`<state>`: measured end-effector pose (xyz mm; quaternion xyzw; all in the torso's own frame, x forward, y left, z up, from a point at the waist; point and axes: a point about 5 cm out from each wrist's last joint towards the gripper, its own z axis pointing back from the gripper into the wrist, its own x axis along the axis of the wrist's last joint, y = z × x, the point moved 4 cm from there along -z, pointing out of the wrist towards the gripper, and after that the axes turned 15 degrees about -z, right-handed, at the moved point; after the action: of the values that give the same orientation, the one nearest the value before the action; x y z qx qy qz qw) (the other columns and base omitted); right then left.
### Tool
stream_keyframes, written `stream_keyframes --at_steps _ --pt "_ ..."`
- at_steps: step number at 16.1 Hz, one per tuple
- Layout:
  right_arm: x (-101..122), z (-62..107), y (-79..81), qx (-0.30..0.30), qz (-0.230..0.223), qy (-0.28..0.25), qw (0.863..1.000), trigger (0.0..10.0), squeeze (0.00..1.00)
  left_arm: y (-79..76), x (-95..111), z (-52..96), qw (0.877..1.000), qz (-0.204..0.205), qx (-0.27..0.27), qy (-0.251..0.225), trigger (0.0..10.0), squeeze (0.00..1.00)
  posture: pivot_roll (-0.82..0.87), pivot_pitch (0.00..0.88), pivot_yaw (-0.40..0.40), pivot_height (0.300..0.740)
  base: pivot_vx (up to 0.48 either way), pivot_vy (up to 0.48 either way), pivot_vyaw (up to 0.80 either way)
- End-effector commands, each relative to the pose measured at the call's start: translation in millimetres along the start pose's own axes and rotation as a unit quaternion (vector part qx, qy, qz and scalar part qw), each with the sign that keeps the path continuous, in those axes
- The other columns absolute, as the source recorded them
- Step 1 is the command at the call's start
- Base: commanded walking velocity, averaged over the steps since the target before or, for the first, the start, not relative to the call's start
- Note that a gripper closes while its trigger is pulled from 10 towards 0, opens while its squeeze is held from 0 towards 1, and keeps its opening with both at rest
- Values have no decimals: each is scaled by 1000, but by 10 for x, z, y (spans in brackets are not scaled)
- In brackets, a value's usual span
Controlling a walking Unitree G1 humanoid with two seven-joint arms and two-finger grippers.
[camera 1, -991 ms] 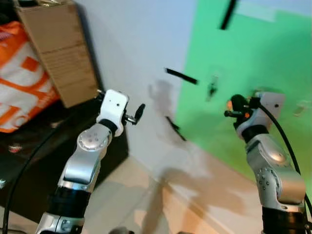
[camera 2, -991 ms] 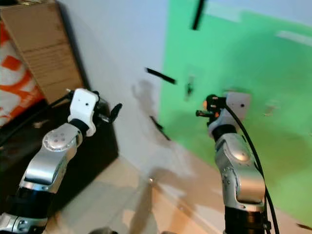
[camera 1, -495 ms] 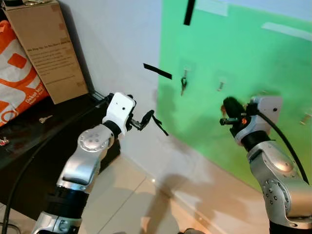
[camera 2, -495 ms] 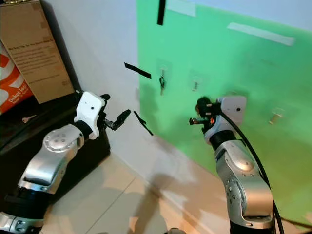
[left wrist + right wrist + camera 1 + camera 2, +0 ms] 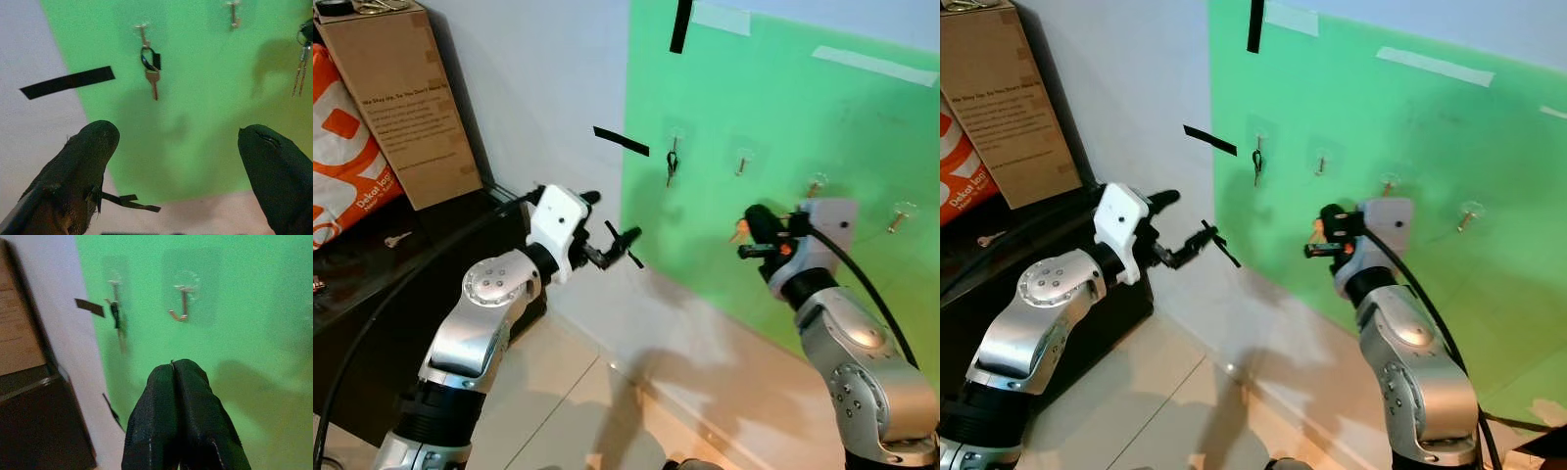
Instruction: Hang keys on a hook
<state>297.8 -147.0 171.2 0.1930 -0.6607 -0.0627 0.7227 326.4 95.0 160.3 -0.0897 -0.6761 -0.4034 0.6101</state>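
A bunch of keys [image 5: 301,61] hangs from the right gripper [image 5: 754,221], whose two black fingers [image 5: 181,421] are pressed tight together, raised in front of the green sheet [image 5: 822,127] taped to the wall and just below an empty hook [image 5: 181,303]. On the leftmost hook [image 5: 143,33] of the row another key with a black tag [image 5: 150,66] already hangs, with further bare hooks to its right. The left gripper [image 5: 186,171] is held up near the sheet's left edge with its fingers spread wide and nothing between them, while a cardboard box [image 5: 406,98] and an orange bag [image 5: 342,157] stand on the dark cabinet [image 5: 372,294] to the left.
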Motion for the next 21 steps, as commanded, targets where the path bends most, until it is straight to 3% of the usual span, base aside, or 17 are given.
stream_keyframes --at_steps 1,6,10,21 --pt "113 -17 84 13 8 -20 1000 10000 0 -7 27 5 1000 -3 -6 -3 10000 0 -90 0 -6 740 0 0 0" --pt "246 -102 194 14 0 -46 999 10000 0 -207 41 128 995 16 -101 -13 10000 0 -84 0 -6 740 0 0 0" --pt "264 -163 298 27 -1 -47 999 10000 0 -169 48 123 995 15 -96 -14 10000 0 -84 0 -3 740 0 0 0" --pt "392 -335 288 -4 -10 -67 998 10000 0 -166 83 103 995 9 -97 -20 10000 0 -82 0 -10 740 0 0 0"
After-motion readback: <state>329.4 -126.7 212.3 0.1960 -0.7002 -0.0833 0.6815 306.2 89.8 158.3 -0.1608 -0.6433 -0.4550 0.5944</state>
